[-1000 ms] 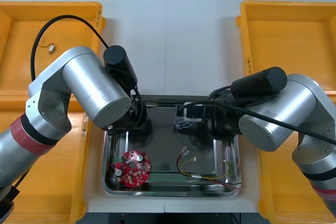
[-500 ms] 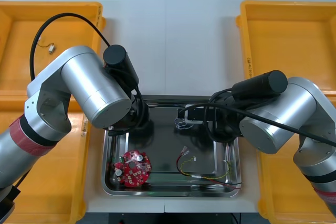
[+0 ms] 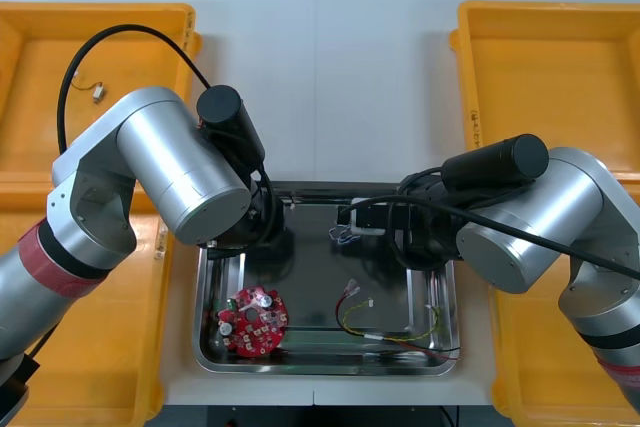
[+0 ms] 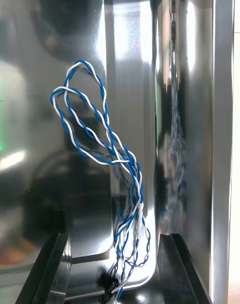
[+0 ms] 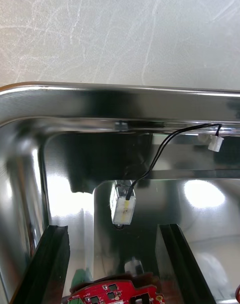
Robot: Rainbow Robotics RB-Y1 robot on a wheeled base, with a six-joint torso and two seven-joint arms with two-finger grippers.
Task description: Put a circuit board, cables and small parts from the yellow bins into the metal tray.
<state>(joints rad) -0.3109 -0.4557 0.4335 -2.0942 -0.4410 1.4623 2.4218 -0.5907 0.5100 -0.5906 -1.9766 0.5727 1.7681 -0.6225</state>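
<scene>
On the bench, the metal tray between yellow bins holds a circuit board, a red and yellow cable, a blue and white cable and a black cable. The left gripper and right gripper hover wide open over its far end. Small parts seem yet to go in: one small white connector on a thin wire lies in a left bin.

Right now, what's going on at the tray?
Both arms are over the metal tray. The left end effector is open at the tray's far left corner, with a black cable lying just ahead of it. The right end effector is open over a twisted blue and white cable on the tray floor. A red circuit board and a red and yellow cable sit inside.
</scene>
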